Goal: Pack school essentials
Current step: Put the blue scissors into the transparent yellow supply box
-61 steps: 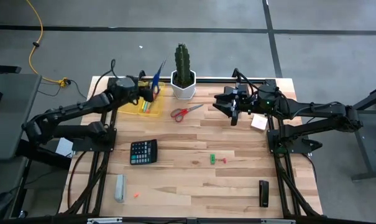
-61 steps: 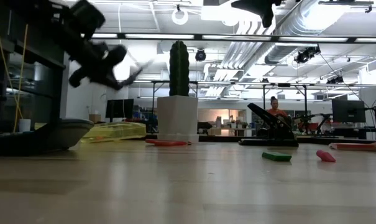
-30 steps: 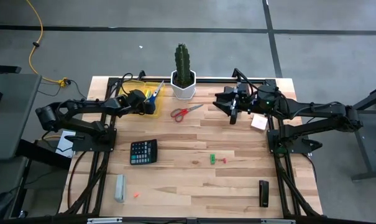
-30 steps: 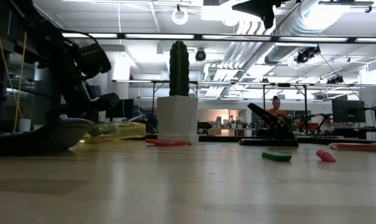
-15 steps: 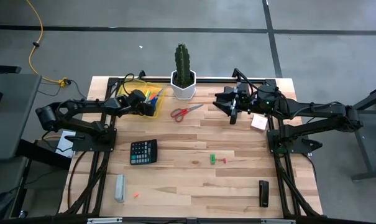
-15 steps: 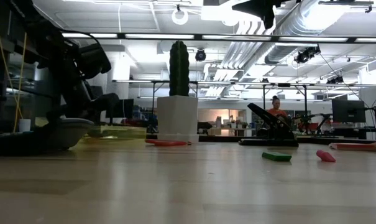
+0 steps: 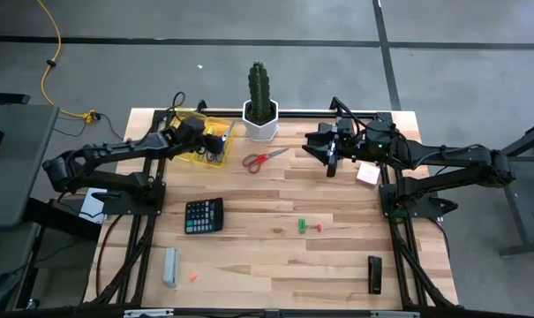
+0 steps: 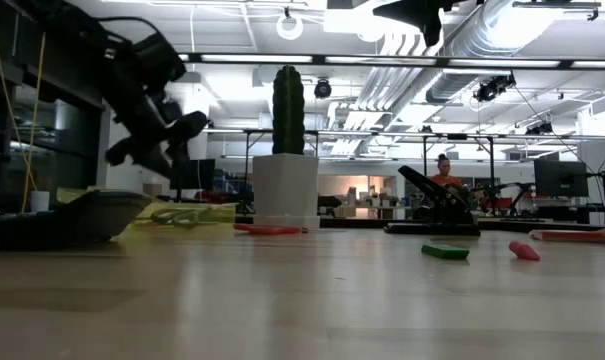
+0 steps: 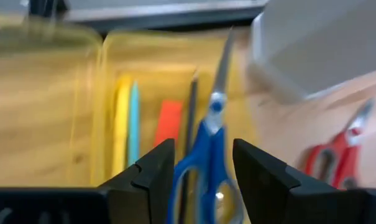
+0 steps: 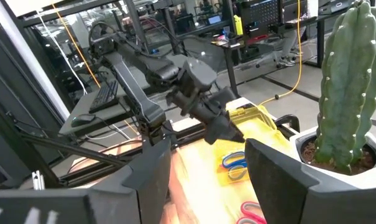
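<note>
Above the yellow tray (image 7: 192, 152), left gripper (image 7: 215, 139) jaws apart over blue-handled scissors (image 9: 207, 163).

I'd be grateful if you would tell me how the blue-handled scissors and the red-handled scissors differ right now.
Colour: the blue-handled scissors have blue handles, the red-handled scissors red ones. Place: the blue pair lies inside the yellow case among the pens, below the open left gripper; the red pair lies on the bare table beside the white cactus pot, still unpacked. Both lie flat.
</note>
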You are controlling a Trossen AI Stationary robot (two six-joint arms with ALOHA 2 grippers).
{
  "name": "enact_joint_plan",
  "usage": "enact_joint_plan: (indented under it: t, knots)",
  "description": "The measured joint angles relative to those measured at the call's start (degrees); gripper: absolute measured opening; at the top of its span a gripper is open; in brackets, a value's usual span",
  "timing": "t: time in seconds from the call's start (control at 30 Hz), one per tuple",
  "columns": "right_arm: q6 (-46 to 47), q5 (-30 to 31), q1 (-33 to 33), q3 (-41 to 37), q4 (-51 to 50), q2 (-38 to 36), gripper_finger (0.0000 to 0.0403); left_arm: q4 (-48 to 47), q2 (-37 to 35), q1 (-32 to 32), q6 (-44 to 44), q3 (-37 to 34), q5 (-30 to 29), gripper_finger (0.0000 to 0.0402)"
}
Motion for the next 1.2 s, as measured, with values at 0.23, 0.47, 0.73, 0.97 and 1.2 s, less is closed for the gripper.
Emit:
enact_joint_plan:
  t: [0.23, 0.47, 0.73, 0.97, 1.2]
  knots:
    - [-0.2, 0.0, 0.0, 0.0, 0.0, 0.0, 0.0199, -0.7, 7.6, 0.8, 3.9, 11.7, -0.5, 0.0154]
    - [1.4, -0.3, 0.0, 0.0, -0.2, 0.0, 0.0199, -14.0, 25.2, 5.0, 9.0, 31.5, -0.3, 0.0128]
    - [3.0, -0.4, 0.0, 0.0, -0.6, 0.0, 0.0199, -18.1, 35.9, 10.0, 10.3, 41.3, 7.7, 0.0011]
    - [4.3, 0.6, 0.0, 0.0, -0.6, 0.0, 0.0199, -13.1, 39.8, 10.7, 10.1, 41.3, 14.2, 0.0002]
    - [5.6, 1.3, 0.0, 0.0, -0.6, 0.0, 0.0199, -9.4, 41.3, 10.6, 10.3, 41.3, 15.4, 0.0001]
